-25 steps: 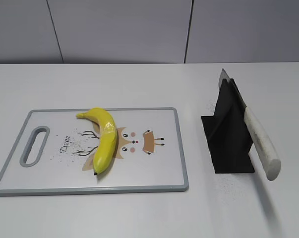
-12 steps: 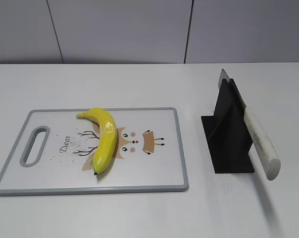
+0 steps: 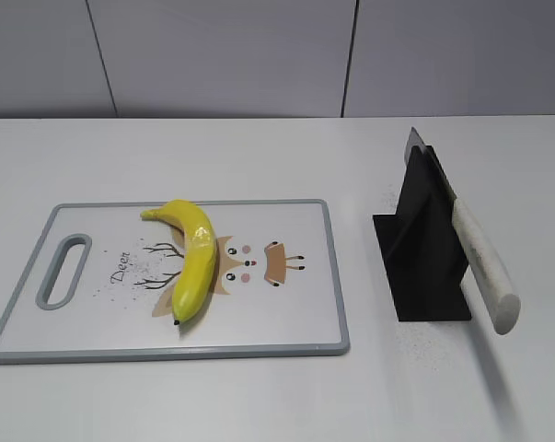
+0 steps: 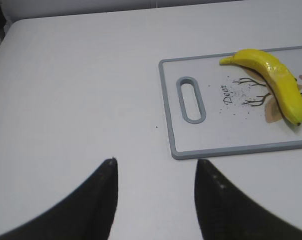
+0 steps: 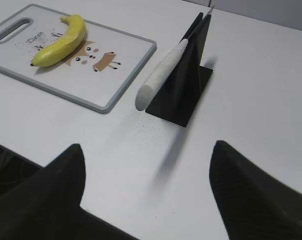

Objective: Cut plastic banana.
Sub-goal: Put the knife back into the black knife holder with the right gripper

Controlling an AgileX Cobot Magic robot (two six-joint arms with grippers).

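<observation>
The plastic banana [image 3: 192,256] is bright yellow with a black tip and lies on a white cutting board [image 3: 286,322] with a grey rim and a deer drawing. It also shows in the left wrist view [image 4: 276,82] and the right wrist view [image 5: 60,41]. A knife with a white handle [image 3: 484,267] rests slanted in a black stand [image 3: 422,249], also seen in the right wrist view [image 5: 161,77]. My left gripper [image 4: 156,162] is open and empty over bare table left of the board. My right gripper [image 5: 148,150] is open and empty near the table's front edge, short of the stand. Neither gripper shows in the exterior view.
The white table [image 3: 259,157] extends behind and around the board. The board's handle slot [image 3: 63,270] is at its left end. The table's front edge [image 5: 110,225] lies under my right gripper. A grey panelled wall [image 3: 259,55] stands behind the table.
</observation>
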